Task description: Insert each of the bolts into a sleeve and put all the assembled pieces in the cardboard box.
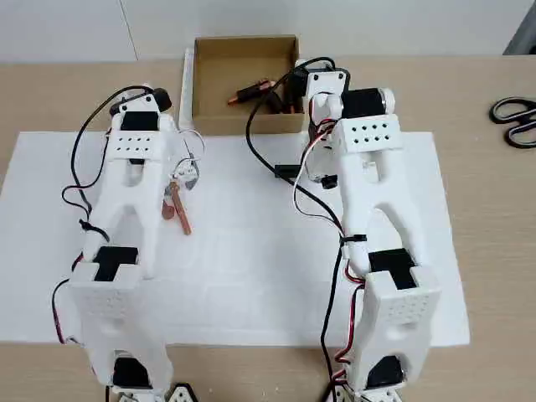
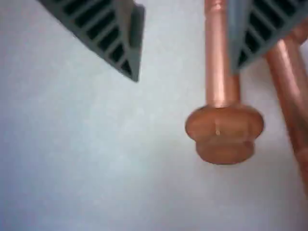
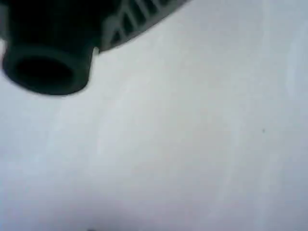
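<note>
Off-centre between the left gripper's [image 2: 185, 70] spread fingers [image 2: 110, 38], a bolt [image 2: 224, 130] is threatening to skid into its neighbour [image 2: 288, 96] on closing, while the right gripper [image 3: 94, 45] is pinching a sleeve [image 3: 48, 67].

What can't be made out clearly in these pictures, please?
Cardboard box, high view: an arm covers its right side, so the pieces inside cannot be counted.
Second bolt, left wrist view: cut off by the edge.
Sleeve, right wrist view: blurred, rear end cut off.
Scissors, high view: cut off by the edge.
</note>
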Available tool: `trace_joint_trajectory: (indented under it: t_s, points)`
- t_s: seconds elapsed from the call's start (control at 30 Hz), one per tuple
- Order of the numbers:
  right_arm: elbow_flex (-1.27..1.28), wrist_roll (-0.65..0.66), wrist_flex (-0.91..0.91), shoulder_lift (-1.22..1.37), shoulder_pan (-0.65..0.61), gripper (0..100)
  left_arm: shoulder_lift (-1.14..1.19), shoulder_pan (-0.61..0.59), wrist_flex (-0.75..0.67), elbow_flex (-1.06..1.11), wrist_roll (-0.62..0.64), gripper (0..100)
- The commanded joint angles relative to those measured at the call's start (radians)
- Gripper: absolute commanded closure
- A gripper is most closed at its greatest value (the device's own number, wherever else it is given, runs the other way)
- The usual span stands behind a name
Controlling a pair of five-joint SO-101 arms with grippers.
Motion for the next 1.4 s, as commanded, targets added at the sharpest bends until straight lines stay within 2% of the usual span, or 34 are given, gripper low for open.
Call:
trace_joint_trajectory:
  t_s: [0.0,0.5,0.67,0.97,1.23,1.37]
  points:
    - [-0.005,0.009,0.001,-0.077,-0.004,99.5,0.021,-0.008,-0.018,-0.039,0.009,89]
    - [-0.005,0.009,0.001,-0.074,-0.002,99.5,0.115,-0.046,-0.071,-0.064,0.014,89]
    - [-0.005,0.009,0.002,-0.074,-0.002,99.5,0.115,-0.038,-0.074,-0.065,0.012,100]
    - [-0.005,0.009,0.002,-0.076,-0.001,99.5,0.103,-0.017,-0.074,-0.067,0.012,99]
    - [-0.009,0.009,0.002,-0.099,0.001,99.5,-0.066,0.084,0.172,-0.28,0.005,99]
    - [-0.005,0.009,0.005,-0.232,0.001,99.5,-0.176,0.098,0.252,-0.367,-0.066,99]
